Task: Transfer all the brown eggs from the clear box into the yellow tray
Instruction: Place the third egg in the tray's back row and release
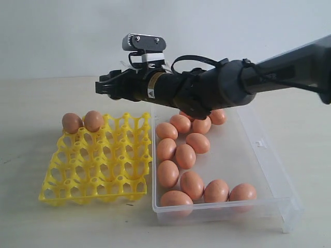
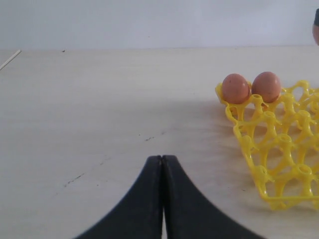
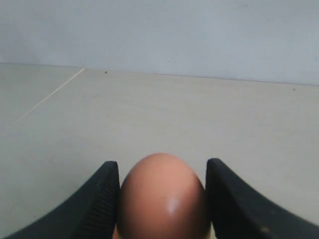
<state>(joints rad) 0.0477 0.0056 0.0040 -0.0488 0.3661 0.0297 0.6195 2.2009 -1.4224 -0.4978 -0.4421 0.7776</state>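
The yellow tray (image 1: 95, 165) lies left of the clear box (image 1: 269, 170). Two brown eggs (image 1: 72, 122) (image 1: 93, 120) sit in the tray's back-left cups; the left wrist view shows them too (image 2: 235, 88) (image 2: 266, 86) on the tray (image 2: 279, 149). Several more brown eggs (image 1: 185, 156) lie loose in the box. My right gripper (image 1: 99, 86) reaches across and hangs above the tray's back edge. In the right wrist view it (image 3: 163, 162) is shut on a brown egg (image 3: 162, 196). My left gripper (image 2: 162, 158) is shut and empty, well above bare table left of the tray.
The right arm (image 1: 243, 77) stretches over the back of the box and hides some of the eggs there. The pale tabletop (image 1: 31, 103) runs to a plain wall behind. The box's clasp tab (image 1: 260, 143) sits on its right wall.
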